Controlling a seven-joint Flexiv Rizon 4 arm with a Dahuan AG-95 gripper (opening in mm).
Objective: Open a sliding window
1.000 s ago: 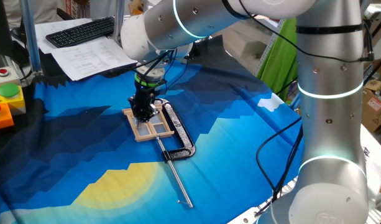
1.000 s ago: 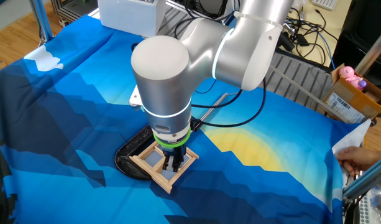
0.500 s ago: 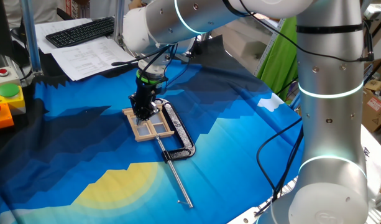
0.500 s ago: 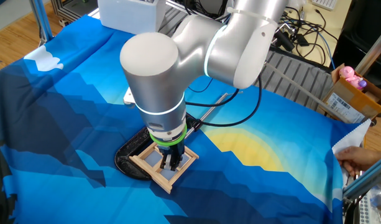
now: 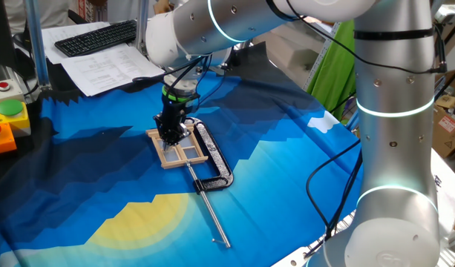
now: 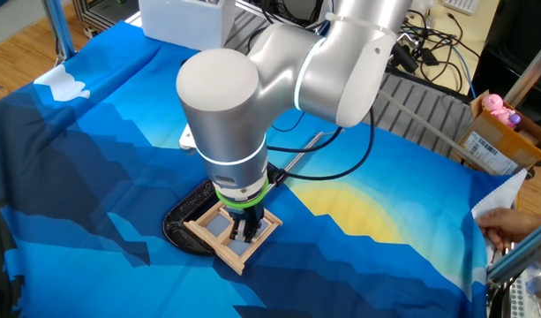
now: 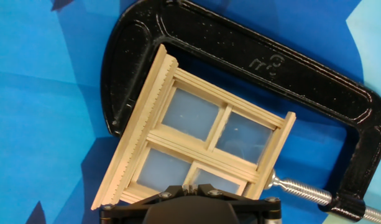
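Note:
The sliding window [image 5: 179, 153] is a small pale wood frame with four panes. It lies flat on the blue cloth, inside the mouth of a black metal clamp [image 5: 217, 162]. It also shows in the other fixed view [image 6: 205, 232] and fills the hand view [image 7: 209, 134]. My gripper [image 5: 170, 136] points straight down onto the window's middle. In the other fixed view the gripper [image 6: 244, 237] stands within the frame. In the hand view the gripper [image 7: 189, 186] has its jaws together at the short bar between the window's lower panes. I cannot tell whether the tips pinch the bar.
The clamp [image 7: 240, 56] wraps the window's right side, and its silver rod [image 5: 211, 211] runs toward the table's front. A keyboard [image 5: 97, 35] and a box with coloured buttons [image 5: 8, 111] are at the back left. A white box [image 6: 186, 22] and a person's hand [image 6: 513, 225] are at the edges.
The arm's big joints shifted slightly sideways and back. The gripper stays on the window's middle, and the window and clamp have not visibly moved.

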